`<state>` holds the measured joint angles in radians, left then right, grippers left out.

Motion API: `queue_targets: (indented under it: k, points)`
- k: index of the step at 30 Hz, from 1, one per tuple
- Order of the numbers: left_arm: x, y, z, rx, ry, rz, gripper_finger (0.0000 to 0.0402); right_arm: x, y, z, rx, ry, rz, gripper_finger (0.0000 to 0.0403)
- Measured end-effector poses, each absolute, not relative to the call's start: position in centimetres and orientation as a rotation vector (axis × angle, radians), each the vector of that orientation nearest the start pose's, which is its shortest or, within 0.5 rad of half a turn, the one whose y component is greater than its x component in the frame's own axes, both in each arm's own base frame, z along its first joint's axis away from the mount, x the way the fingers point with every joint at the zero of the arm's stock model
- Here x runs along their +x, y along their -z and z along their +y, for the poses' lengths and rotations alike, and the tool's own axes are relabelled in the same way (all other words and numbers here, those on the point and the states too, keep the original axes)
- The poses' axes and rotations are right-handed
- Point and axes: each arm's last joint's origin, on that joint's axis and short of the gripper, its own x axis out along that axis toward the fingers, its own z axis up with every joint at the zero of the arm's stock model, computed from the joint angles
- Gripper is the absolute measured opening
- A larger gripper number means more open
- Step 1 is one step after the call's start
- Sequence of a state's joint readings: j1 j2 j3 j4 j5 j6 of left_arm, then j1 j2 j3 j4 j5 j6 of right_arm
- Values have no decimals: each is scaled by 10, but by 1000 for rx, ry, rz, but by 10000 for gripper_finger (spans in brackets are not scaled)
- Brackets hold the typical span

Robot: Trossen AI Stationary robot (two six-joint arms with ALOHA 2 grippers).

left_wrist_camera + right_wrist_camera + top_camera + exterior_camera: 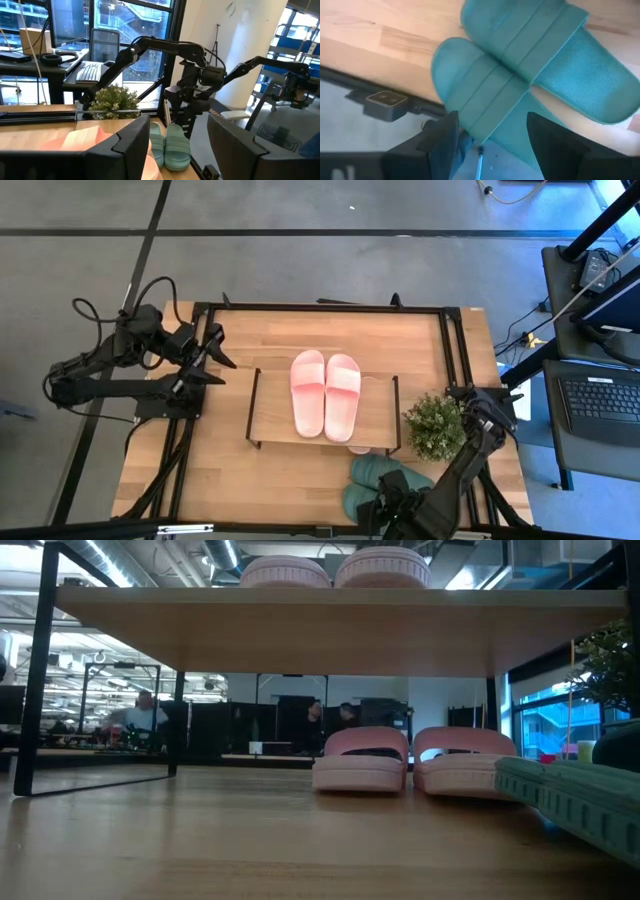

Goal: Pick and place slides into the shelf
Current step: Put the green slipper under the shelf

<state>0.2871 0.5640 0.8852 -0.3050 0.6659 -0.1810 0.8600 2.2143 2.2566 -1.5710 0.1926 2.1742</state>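
No writing is legible. The right gripper (490,137), jaws spread, hovers above the green slides (485,95) near a potted plant (433,426); the left gripper (215,355) waits released, left of the shelf (270,415).

Overhead, table-level, 2 wrist cams

Left arm (125,370): black jointed links; loose black cables loop off its rear.
Right arm (455,480): black, slim tubular links, bulkier joint housings.
Left gripper (177,150): two broad, flat, matte-black fingers with angular edges.
Right gripper (490,145): same dark, blocky fingers.
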Motion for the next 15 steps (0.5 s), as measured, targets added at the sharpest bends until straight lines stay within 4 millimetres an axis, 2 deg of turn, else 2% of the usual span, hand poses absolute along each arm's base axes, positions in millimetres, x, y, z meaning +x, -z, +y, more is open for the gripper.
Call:
queue_targets:
  k: [4,9,12,15]
  points:
    - [102,-380,11,-171,379,20,190,279,-284,319,963,953,1096,230]
    - [102,-380,11,-171,379,20,190,280,-285,320,764,780,1170,223]
    - [102,-380,11,-171,379,20,190,282,-285,321,810,789,1129,222]
    - [102,-380,11,-171,379,20,190,277,-287,320,860,878,985,222]
